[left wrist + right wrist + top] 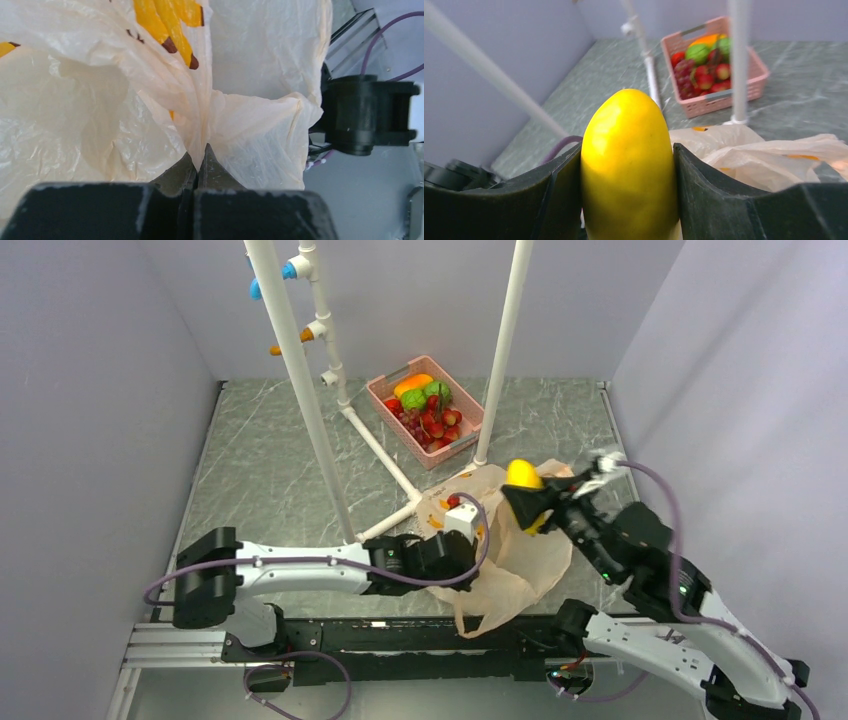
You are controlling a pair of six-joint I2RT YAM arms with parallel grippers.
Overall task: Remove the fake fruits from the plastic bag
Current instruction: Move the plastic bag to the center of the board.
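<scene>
Yellow fruit (629, 165) being gripped between right fingers (719, 195) at 12 o'clock edge of plastic bag (520, 560), left fingers (217, 172) pinching bag film at fruit's 8 o'clock, orange print (165, 25) too cropped to read

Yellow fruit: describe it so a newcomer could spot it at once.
From the pink basket at the far side of the table, come nearer to the crumpled plastic bag. Over it the right gripper holds the yellow fruit: smooth, oval, the only fruit in the air.
</scene>
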